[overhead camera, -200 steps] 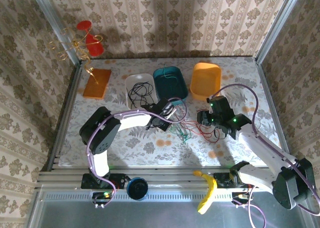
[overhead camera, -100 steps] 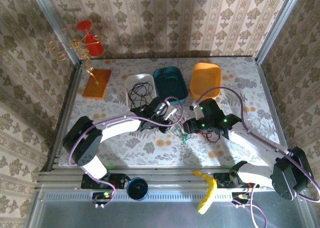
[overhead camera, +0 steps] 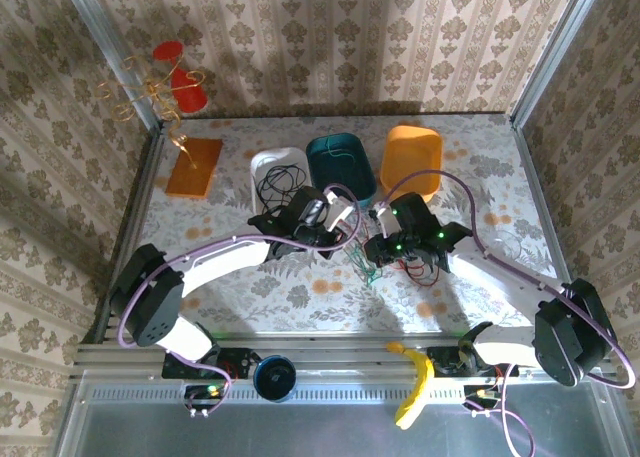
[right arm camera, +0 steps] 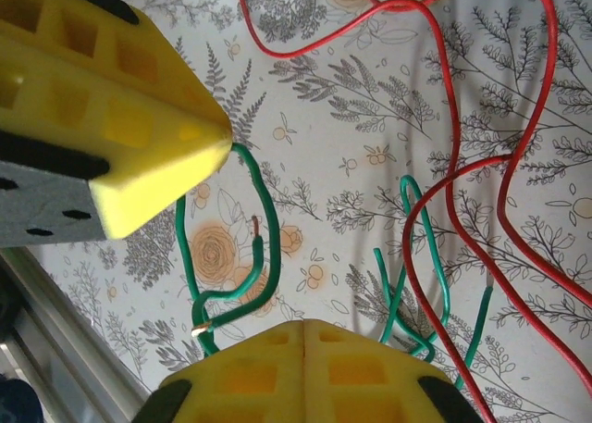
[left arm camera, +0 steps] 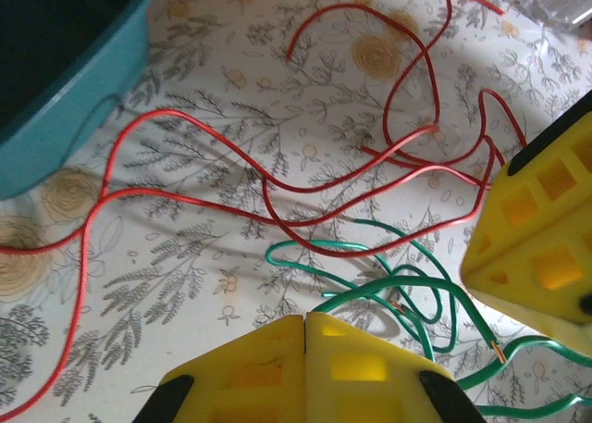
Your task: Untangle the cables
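The green cable (overhead camera: 365, 270) lies in loose loops at mid-table, crossed by the red cable (overhead camera: 425, 269). The black cable (overhead camera: 280, 184) lies coiled in a white bin. My left gripper (overhead camera: 352, 243) is shut on the green cable (left arm camera: 370, 256), which comes out of its tip (left arm camera: 305, 319). The red cable (left arm camera: 277, 182) runs beyond it. My right gripper (overhead camera: 376, 251) stands close beside it, tip to tip. Its jaws (right arm camera: 303, 326) are shut. Green cable (right arm camera: 264, 219) strands pass under its fingers on both sides; none shows in the seam. The red cable (right arm camera: 435, 192) runs on the right.
At the back stand a white bin (overhead camera: 268, 160), a teal bin (overhead camera: 340, 167) and an orange bin (overhead camera: 412, 162). An orange block (overhead camera: 193, 167) lies back left. A banana (overhead camera: 415, 382) and a blue round object (overhead camera: 273, 377) sit on the front rail.
My right gripper has swung left to the green loops and closed its jaws. The left arm has lifted, its gripper staying shut at the tangle.
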{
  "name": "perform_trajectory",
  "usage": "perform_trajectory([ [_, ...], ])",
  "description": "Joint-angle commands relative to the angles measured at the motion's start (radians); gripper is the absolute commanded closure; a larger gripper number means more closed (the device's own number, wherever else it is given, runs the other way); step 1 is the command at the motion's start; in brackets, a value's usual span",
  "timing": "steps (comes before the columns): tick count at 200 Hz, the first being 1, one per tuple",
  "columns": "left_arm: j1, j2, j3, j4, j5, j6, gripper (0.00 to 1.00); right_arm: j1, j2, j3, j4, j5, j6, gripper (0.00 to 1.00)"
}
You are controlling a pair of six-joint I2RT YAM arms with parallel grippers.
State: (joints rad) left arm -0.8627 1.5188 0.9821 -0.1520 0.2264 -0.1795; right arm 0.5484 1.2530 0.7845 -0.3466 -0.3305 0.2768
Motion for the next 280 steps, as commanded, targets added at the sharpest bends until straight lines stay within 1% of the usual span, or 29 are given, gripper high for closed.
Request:
perform_trajectory([
  [1, 0.008, -0.038, 0.015, 0.018, -0.022, 0.020, 1.00, 0.005, -0.038, 0.007, 0.009, -0.042, -0.014, 0.72],
  [7, 0.008, -0.036, 0.016, 0.018, -0.024, 0.023, 1.00, 0.005, -0.046, 0.007, 0.012, -0.060, -0.017, 0.66],
  [13, 0.009, -0.034, 0.016, 0.017, -0.024, 0.027, 1.00, 0.005, -0.054, 0.006, 0.016, -0.075, -0.021, 0.63],
  [27, 0.008, -0.029, 0.016, 0.017, -0.025, 0.030, 1.00, 0.007, -0.075, -0.004, 0.026, -0.101, -0.027, 0.61],
  [73, 0.008, -0.032, 0.012, 0.020, -0.039, 0.037, 1.00, 0.013, -0.058, 0.014, -0.008, -0.161, -0.053, 0.63],
  [154, 0.012, -0.022, 0.025, 0.002, -0.036, 0.053, 1.00, 0.019, -0.037, 0.027, 0.000, -0.160, -0.059, 0.63],
  [174, 0.011, -0.019, 0.022, 0.001, -0.037, 0.053, 1.00, 0.019, -0.053, 0.021, 0.021, -0.145, -0.047, 0.63],
  [199, 0.010, -0.018, 0.018, 0.002, -0.032, 0.051, 1.00, 0.019, -0.098, 0.004, 0.058, -0.097, -0.034, 0.62],
  [242, 0.007, -0.019, 0.016, 0.006, -0.030, 0.045, 1.00, 0.019, -0.116, 0.001, 0.028, -0.064, -0.055, 0.62],
  [280, 0.004, -0.014, 0.012, 0.004, -0.030, 0.047, 1.00, 0.019, -0.123, -0.007, 0.037, -0.038, -0.051, 0.61],
])
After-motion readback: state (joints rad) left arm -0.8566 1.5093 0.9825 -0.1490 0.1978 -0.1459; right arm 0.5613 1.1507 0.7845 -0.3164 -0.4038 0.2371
